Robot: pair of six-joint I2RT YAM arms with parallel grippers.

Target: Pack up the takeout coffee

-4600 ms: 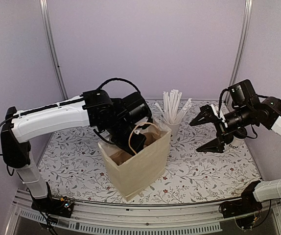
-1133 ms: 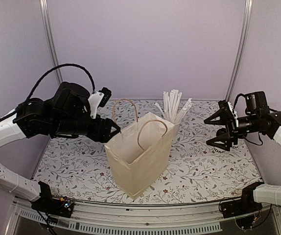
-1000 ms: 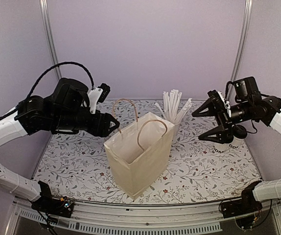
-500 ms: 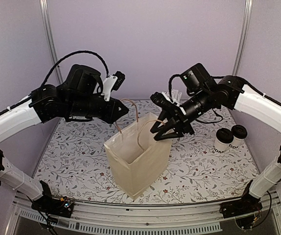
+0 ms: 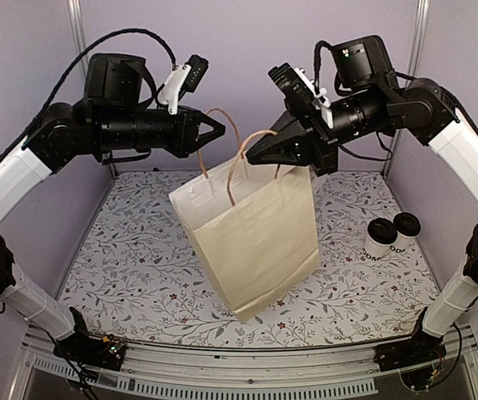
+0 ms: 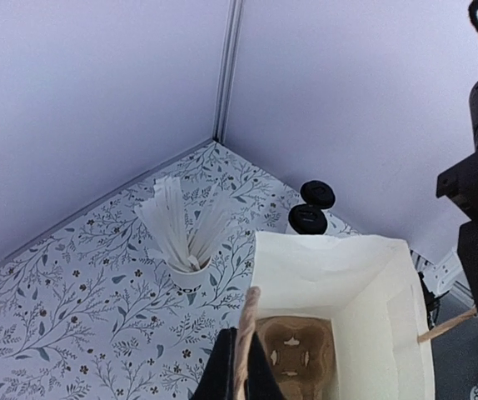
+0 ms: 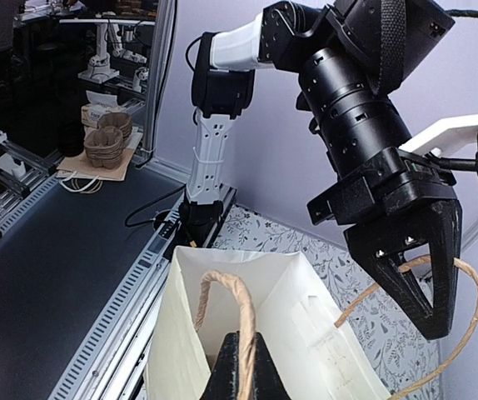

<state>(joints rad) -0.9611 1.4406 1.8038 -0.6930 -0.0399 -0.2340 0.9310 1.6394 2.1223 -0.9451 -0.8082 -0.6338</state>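
Note:
Two takeout coffee cups, white with black lids (image 5: 380, 237) (image 5: 406, 223), stand on the table at the right; the left wrist view shows their lids (image 6: 308, 218) beyond the bag. A cream paper bag (image 5: 260, 237) hangs tilted between both arms. My left gripper (image 5: 220, 131) is shut on its far twine handle (image 6: 245, 333), and my right gripper (image 5: 252, 155) is shut on the near handle (image 7: 237, 304). A brown cardboard cup carrier (image 6: 293, 354) lies in the bag's bottom. Neither gripper is near the cups.
A white cup full of long white straws (image 6: 185, 242) stands on the floral table (image 5: 122, 250) behind the bag, hidden from above. Lilac walls close in the back and sides. In the right wrist view, the left arm (image 7: 364, 108) is close ahead.
The right arm swung from beside the cups over to the bag. Both grippers closed on the handles and raised the bag, which stood on the table before.

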